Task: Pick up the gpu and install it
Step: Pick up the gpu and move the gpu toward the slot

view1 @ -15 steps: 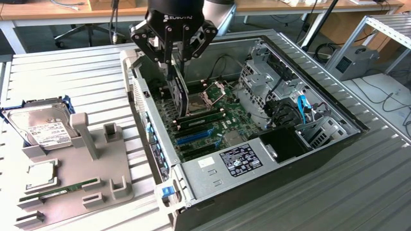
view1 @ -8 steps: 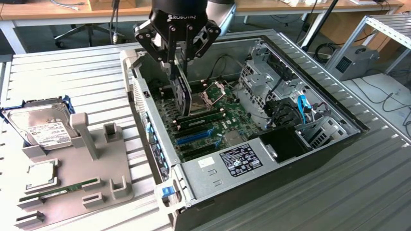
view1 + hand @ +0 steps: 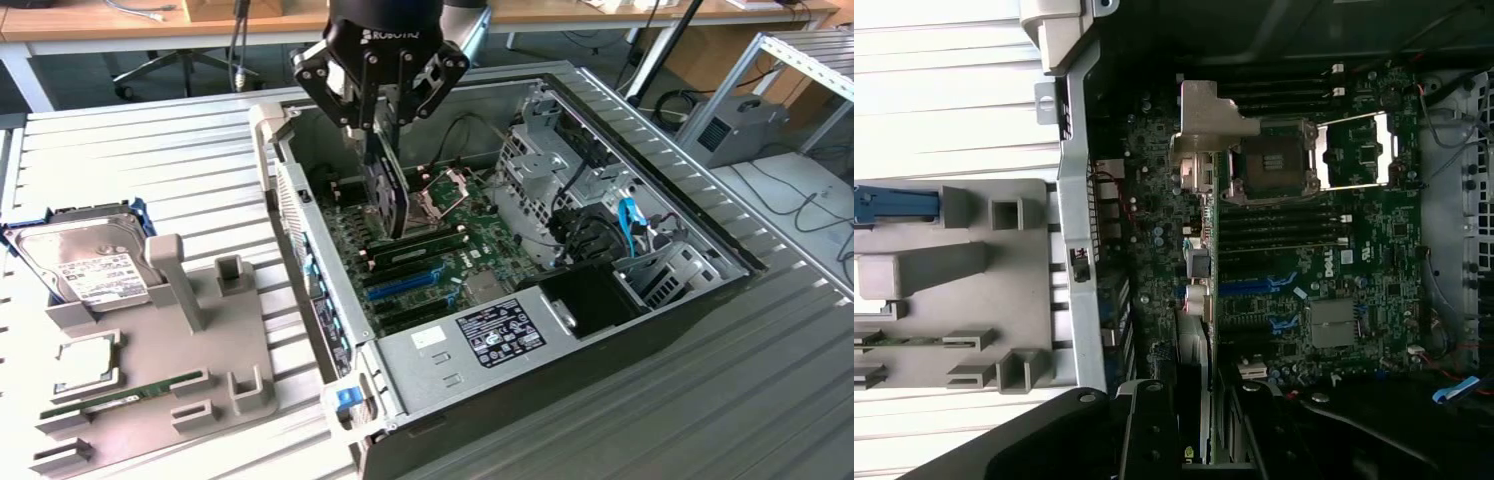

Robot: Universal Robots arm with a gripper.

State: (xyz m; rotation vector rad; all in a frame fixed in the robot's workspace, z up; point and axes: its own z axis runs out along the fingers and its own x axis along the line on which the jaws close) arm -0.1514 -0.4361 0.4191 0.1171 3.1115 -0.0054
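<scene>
- The tool (image 3: 382,125) hangs over the open computer case (image 3: 654,150) with the gpu (image 3: 387,190) directly beneath its fingers, pinched between them. The jaws are partly closed, pressed onto the card's upper edge.
- The card hangs on edge, long axis running roughly level above the motherboard (image 3: 467,240).
- Its lower edge sits beside the processor socket (image 3: 441,205); I can't tell whether it touches the board.
- From the wrist, the card shows edge-on under the tool (image 3: 1199,440), silver bracket (image 3: 1209,115) at the far end.
- The key relation: the blue slots (image 3: 400,287) lie off to one side of the card, toward the power-supply end, not under it.
- The case rests on the bench (image 3: 160,150).
</scene>
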